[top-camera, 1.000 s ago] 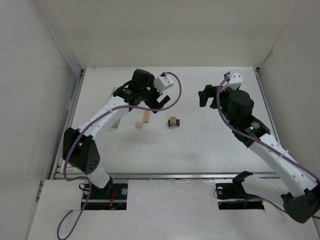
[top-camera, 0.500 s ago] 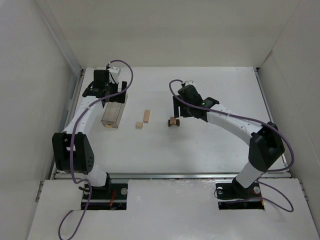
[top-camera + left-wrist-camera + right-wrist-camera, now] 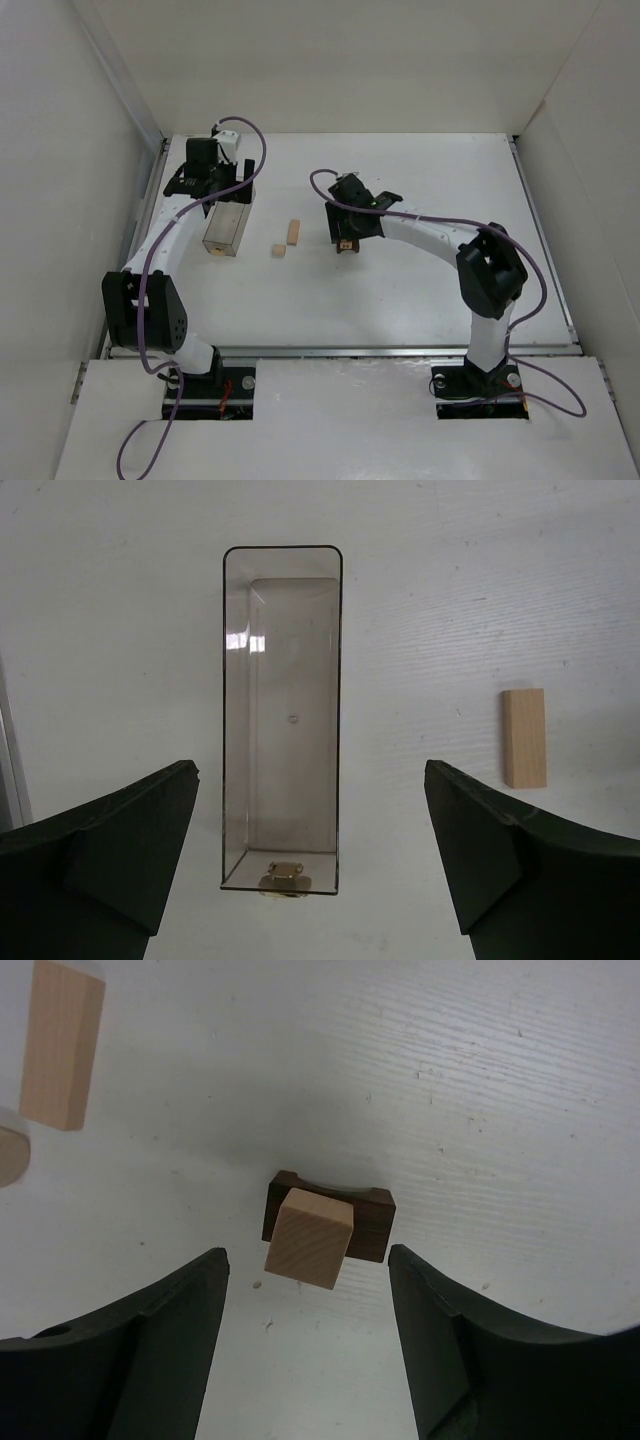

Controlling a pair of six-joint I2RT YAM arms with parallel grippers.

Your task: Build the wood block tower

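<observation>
The wood block tower (image 3: pixel 347 244) is a dark brown notched block (image 3: pixel 374 1222) with a pale tan cube (image 3: pixel 310 1237) on top, at the table's middle. A loose tan bar (image 3: pixel 293 232) lies to its left, also in the right wrist view (image 3: pixel 62 1057) and the left wrist view (image 3: pixel 524 738). A small tan piece (image 3: pixel 279 250) lies beside the bar. My right gripper (image 3: pixel 345 222) is open above the tower, its jaws either side of the cube (image 3: pixel 305 1253) and not touching it. My left gripper (image 3: pixel 214 190) is open and empty over the clear box, also in the left wrist view (image 3: pixel 310 772).
A clear plastic rectangular box (image 3: pixel 226 229) lies at the left, long side running away from the left gripper (image 3: pixel 285 720), with a small brass clasp (image 3: pixel 280 876) at its near end. White walls enclose the table on three sides.
The left arm has swung from the table's middle to above the clear box. The right arm has stretched left from the right side and now hangs over the tower.
</observation>
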